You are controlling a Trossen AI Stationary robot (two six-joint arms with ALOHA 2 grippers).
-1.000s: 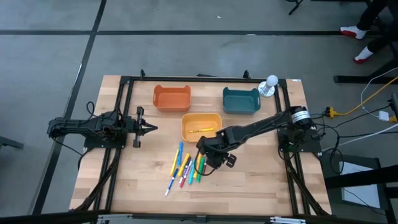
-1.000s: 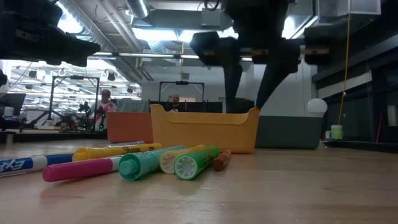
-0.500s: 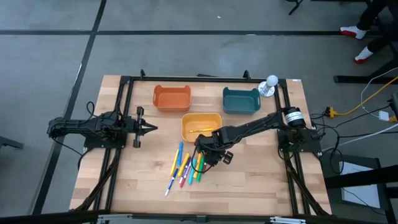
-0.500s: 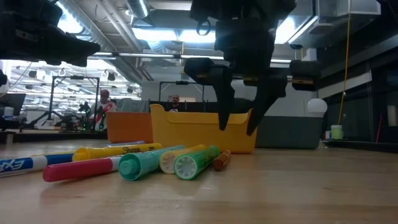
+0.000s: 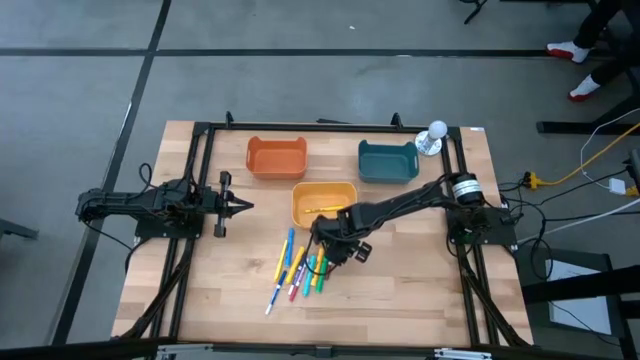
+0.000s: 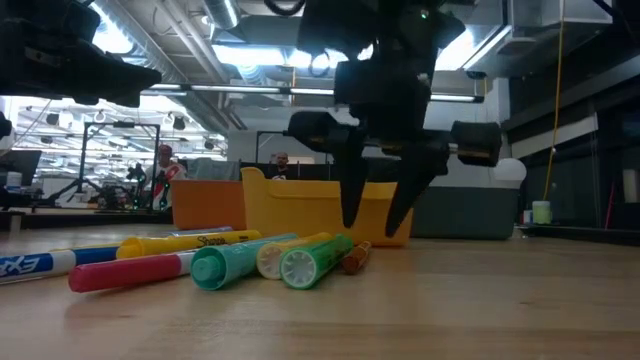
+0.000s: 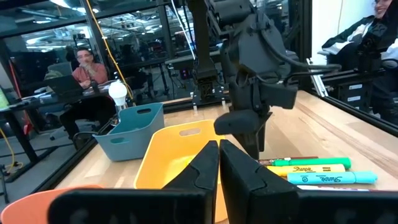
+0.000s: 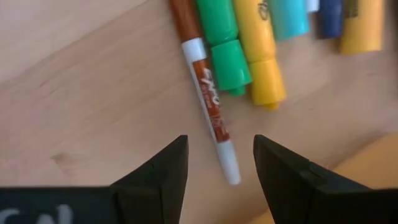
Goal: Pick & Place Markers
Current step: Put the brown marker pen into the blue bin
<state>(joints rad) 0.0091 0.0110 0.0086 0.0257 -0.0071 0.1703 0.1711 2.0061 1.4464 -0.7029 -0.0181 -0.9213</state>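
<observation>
The left arm lies low along the left edge of the pale wooden table, and its left claw has its dark fingers pressed together to a point, holding nothing, aimed toward the table's middle.

Toward the far edge sits the orange rectangular plastic bin. Nearer the middle stands the yellow rectangular plastic bin, with a thin marker lying inside it (its colour is hard to tell). Just on the near side of that bin, the markers lie loosely side by side on the bare wood: thin pen-like sticks in blue, yellow, pink, teal and green, reaching toward the near edge.

At the end of that cluster closest to the yellow bin hangs the right claw, pointing down with its fingers partly open and empty. In the right wrist view a thin orange-and-white marker lies on the wood between the two fingertips, untouched, beside a green marker and a yellow marker.

The teal rectangular plastic bin sits toward the far right corner.
</observation>
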